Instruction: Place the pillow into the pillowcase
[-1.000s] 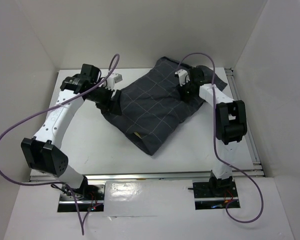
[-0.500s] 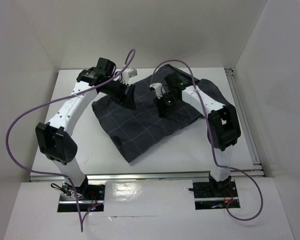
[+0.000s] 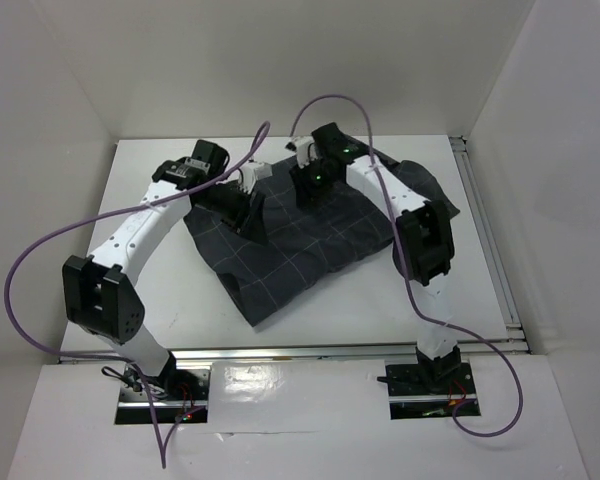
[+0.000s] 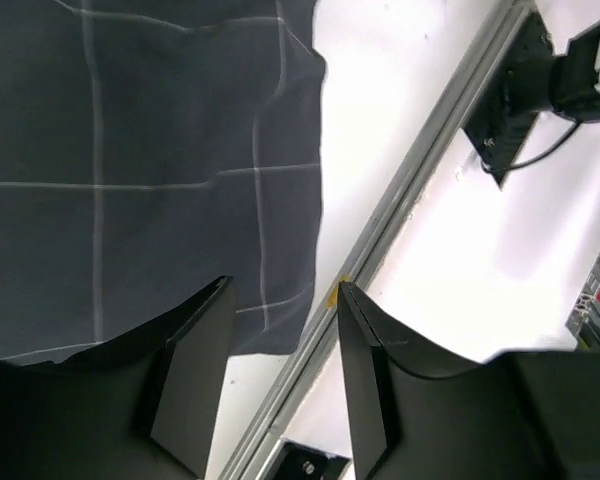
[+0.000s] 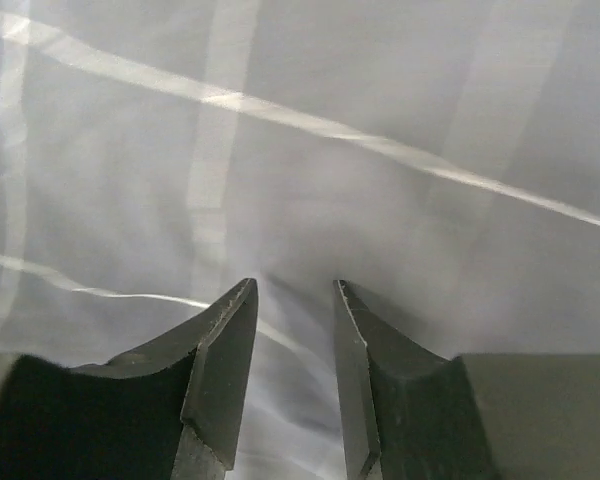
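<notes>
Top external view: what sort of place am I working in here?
Probably a lab test cell: plain white walls box in a white table edged with aluminium rail.

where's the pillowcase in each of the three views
Top external: the pillowcase lies in the centre of the picture, crumpled and spread out.
Left wrist: it fills the upper left.
Right wrist: it fills the whole picture.
Shared landmark: its pale grid lines, which show in all three views.
</notes>
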Controlling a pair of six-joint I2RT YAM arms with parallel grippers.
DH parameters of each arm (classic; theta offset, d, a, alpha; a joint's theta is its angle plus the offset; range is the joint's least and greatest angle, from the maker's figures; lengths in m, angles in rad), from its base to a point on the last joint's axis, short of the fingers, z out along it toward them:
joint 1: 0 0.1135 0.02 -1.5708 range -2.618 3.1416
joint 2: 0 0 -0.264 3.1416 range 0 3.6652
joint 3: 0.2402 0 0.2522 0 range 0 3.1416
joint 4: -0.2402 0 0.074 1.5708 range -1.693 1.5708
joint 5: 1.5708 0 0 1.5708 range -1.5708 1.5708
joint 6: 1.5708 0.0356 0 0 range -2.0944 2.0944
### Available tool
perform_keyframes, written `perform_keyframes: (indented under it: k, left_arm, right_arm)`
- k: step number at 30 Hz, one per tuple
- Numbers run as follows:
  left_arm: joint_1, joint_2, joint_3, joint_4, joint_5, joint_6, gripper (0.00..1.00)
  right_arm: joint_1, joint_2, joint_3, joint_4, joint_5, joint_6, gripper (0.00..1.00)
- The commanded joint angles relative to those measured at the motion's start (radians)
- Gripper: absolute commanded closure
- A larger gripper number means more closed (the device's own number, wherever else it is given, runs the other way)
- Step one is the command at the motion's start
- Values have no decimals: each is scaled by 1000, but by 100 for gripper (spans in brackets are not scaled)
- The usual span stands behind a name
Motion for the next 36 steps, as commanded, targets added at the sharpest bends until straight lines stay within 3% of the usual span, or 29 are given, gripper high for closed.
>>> perform_keyframes:
  k: [1, 4, 8, 13, 15, 19, 27, 31, 36]
  left_arm:
    - [-12, -86, -91, 76, 75, 18, 42]
    - [-50, -87, -160, 107, 34, 33, 46]
    - [-81, 7, -192, 191, -34, 46, 60]
    - [-101, 184, -120, 258, -137, 24, 76]
    - [-101, 246, -65, 259, -209, 9, 85]
    - [-77, 317, -45, 298, -393, -46, 93]
    - [34, 317, -34, 351, -546, -94, 94]
    - [97, 326, 34, 351, -543, -106, 94]
    - [127, 326, 73, 311, -481, -106, 93]
  right_arm:
    - [-132, -105, 49, 132, 85, 44, 56]
    - [-197, -153, 29, 156, 75, 4, 53]
    - [-217, -164, -54, 190, 106, -108, 52]
    - [-237, -94, -142, 164, 170, -203, 57]
    - [-246, -77, -169, 147, 170, -223, 59]
    - [-255, -63, -212, 72, 178, -232, 63]
    - [-255, -176, -384, 0, 104, -175, 65]
    - [-226, -216, -384, -46, 27, -139, 65]
    - [-179, -248, -424, 25, 78, -116, 65]
